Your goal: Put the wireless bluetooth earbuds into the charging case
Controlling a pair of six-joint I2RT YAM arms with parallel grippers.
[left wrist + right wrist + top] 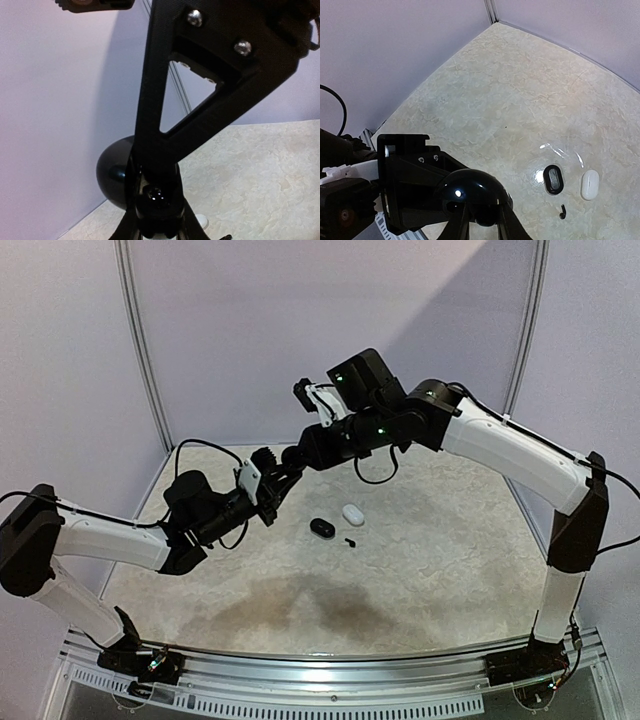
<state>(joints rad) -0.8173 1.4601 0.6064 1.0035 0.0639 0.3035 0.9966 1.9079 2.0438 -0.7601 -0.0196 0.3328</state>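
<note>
Two arms meet in mid-air above the back-left part of the mottled beige stone-patterned worktop (450, 570), close to the corner where the pale lilac walls (80, 360) join. The left gripper (280, 478) is closed on a glossy black dome-shaped charging case (470, 192), holding it raised well off the surface. The right gripper (303, 453) reaches in from the opposite side with one finger on each flank of the dome. Whether those fingers press it or merely stand just beside it cannot be told. One small black curved-stem earbud (349, 542) lies loose on the worktop, just beside a black oval case (322, 527), on that case's near right side. A white oval case (353, 513) sits close to the black one, the two apart by a narrow gap. These three things lie near the middle of the worktop, well apart from both walls and from the white perforated rail (330, 680) at the near edge. Broad beige surface stretches around them on the near and right sides. The joined grippers hang to their left and farther back, not over them.
</note>
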